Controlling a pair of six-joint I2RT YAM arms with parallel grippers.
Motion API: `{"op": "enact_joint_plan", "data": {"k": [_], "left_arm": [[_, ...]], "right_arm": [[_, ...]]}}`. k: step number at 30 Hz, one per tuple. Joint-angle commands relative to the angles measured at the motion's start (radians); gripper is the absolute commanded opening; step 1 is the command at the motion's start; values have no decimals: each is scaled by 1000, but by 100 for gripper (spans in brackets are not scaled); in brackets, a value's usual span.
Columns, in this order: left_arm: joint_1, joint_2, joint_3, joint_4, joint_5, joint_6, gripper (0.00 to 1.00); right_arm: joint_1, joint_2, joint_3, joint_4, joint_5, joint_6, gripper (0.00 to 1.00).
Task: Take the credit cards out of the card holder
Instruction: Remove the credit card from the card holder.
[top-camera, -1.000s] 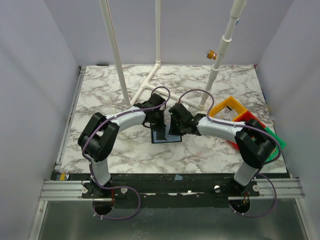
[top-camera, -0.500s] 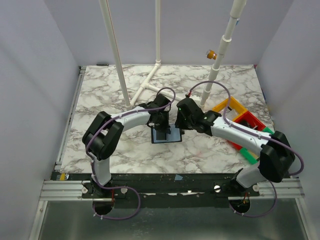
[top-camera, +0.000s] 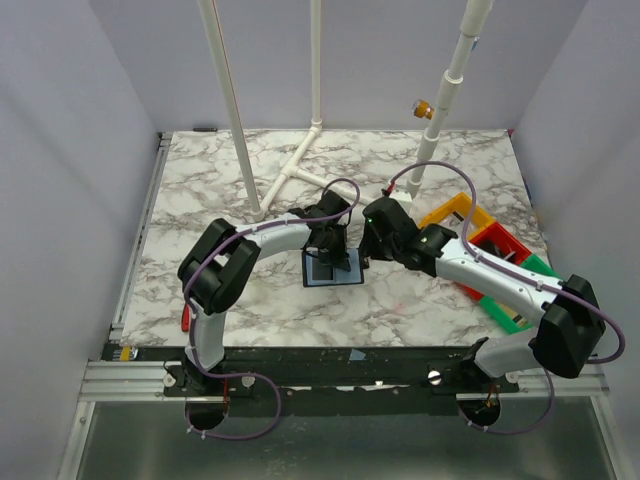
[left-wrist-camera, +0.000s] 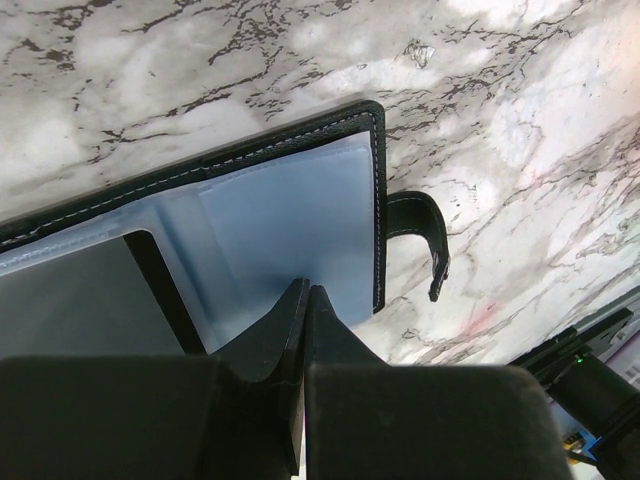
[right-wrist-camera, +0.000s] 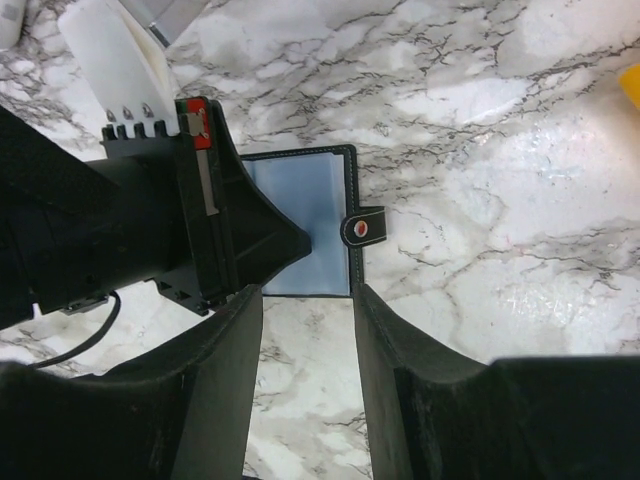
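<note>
The card holder (top-camera: 333, 270) lies open and flat on the marble, black-edged with a pale blue inside (left-wrist-camera: 290, 215) and a snap tab (right-wrist-camera: 361, 230) off its right edge. My left gripper (left-wrist-camera: 306, 290) is shut, its tips pressed down on the blue sleeve near the holder's right edge; from above the left gripper (top-camera: 331, 254) sits over the holder. My right gripper (right-wrist-camera: 306, 300) is open and empty, held above bare marble just short of the holder; from above the right gripper (top-camera: 372, 246) is at its right. A dark credit card shows in the left sleeve.
A yellow bin (top-camera: 456, 214), a red bin (top-camera: 499, 240) and a green bin (top-camera: 512, 308) stand at the right, partly under my right arm. White pipe uprights and a T-shaped pipe foot (top-camera: 296, 166) stand behind the holder.
My right gripper has opened and pulled back up and to the right, off the card holder. The left gripper stays shut on the holder, its arm shifted slightly right.
</note>
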Motion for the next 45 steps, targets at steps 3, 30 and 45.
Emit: {"op": "enact_joint_plan", "data": {"k": [3,30,45], "left_arm": [[-1,-34,18,-12,-11,4,0],[152,-242,-206,-28,-97,97,0],[157,-187,-189,-15,-88,106,0]], "right_arm": [[5,-7,-23,3,-27,10,46],[-90,314,11,320,-487,7,48],[-97,385,9,354,-518,18,47]]}}
